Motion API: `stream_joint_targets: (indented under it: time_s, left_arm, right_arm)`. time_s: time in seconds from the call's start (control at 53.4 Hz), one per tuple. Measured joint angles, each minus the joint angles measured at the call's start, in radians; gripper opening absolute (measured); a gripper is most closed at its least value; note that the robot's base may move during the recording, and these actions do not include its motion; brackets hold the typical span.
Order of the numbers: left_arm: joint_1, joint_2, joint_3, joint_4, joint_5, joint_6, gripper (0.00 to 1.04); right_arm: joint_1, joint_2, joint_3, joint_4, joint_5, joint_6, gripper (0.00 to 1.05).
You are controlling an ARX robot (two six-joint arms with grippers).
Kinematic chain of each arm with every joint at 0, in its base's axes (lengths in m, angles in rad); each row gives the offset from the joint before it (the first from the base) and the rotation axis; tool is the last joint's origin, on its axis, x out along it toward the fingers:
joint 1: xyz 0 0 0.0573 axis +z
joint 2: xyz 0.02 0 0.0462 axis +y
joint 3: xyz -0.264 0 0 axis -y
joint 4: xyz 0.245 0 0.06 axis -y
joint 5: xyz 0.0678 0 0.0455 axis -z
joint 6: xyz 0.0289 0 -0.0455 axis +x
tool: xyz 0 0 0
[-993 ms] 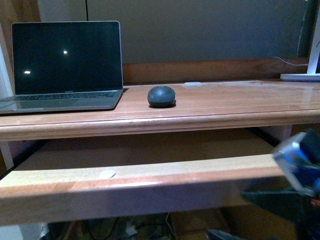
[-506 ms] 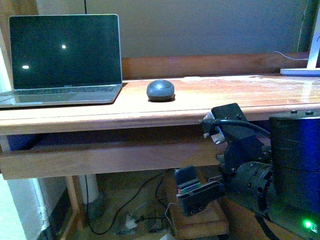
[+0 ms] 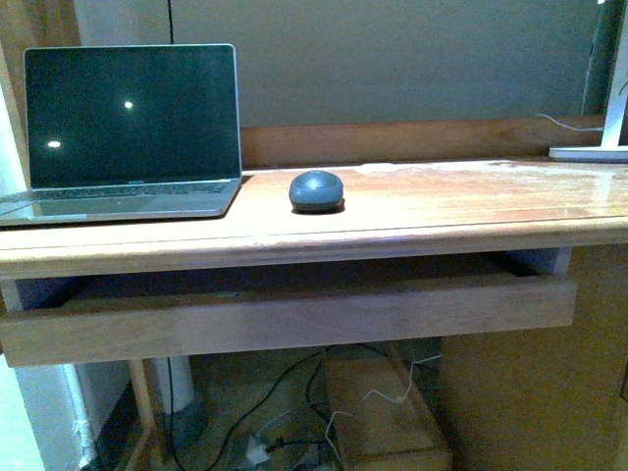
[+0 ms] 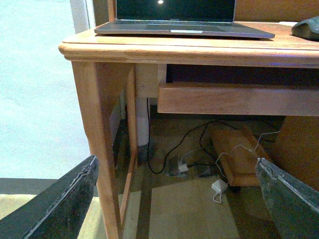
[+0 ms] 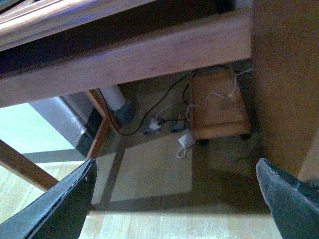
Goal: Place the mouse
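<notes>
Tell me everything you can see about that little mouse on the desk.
The mouse is small, dark grey and dome-shaped, smooth and matte like plastic. It sits flat on the wooden desk top, just right of the open laptop and apart from it. No cable shows. Nothing holds it; only its edge shows in the left wrist view.

The wide-apart jaws frame a wooden desk leg (image 4: 102, 124), the tabletop (image 4: 199, 50) bearing an open laptop (image 4: 182, 27) and the mouse (image 4: 306, 28), cables (image 4: 184, 149) beneath.
</notes>
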Motion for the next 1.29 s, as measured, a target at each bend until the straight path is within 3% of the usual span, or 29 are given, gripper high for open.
stream_joint_targets:
  time_s: [0.131,0.225,0.356,0.431,0.506,0.618,0.843,0.936,1.067,1.292]
  left_arm:
    - [0.000,0.000,0.000,0.000,0.000,0.000,0.97]
    - [0.000,0.000,0.000,0.000,0.000,0.000,0.97]
    - [0.000,0.000,0.000,0.000,0.000,0.000,0.97]
    - [0.000,0.000,0.000,0.000,0.000,0.000,0.97]
    - [0.000,0.000,0.000,0.000,0.000,0.000,0.97]
    - [0.000,0.000,0.000,0.000,0.000,0.000,0.97]
    - [0.000,0.000,0.000,0.000,0.000,0.000,0.97]
    - [0.000,0.000,0.000,0.000,0.000,0.000,0.97]
    - [0.000,0.000,0.000,0.000,0.000,0.000,0.97]
    - [0.000,0.000,0.000,0.000,0.000,0.000,0.97]
  right_arm:
    - [-0.201,-0.540,-0.123,-0.418,-0.178,0.044,0.97]
    - [-0.275,-0.866,-0.138,-0.649,-0.258,0.040,0.97]
    - [-0.275,-0.979,-0.149,-0.669,-0.335,0.030,0.97]
    - [-0.255,-0.980,-0.149,-0.657,-0.330,0.026,0.97]
    - [-0.221,-0.982,-0.150,-0.649,-0.299,0.008,0.97]
    - [-0.166,-0.984,-0.149,-0.644,-0.150,-0.045,0.82]
    - [-0.177,-0.985,-0.149,-0.647,0.078,-0.179,0.47]
    - [-0.179,-0.985,-0.149,-0.647,0.160,-0.232,0.28]
    - [-0.181,-0.984,-0.148,-0.646,0.195,-0.267,0.02]
    - [-0.181,-0.983,-0.147,-0.636,0.196,-0.274,0.03]
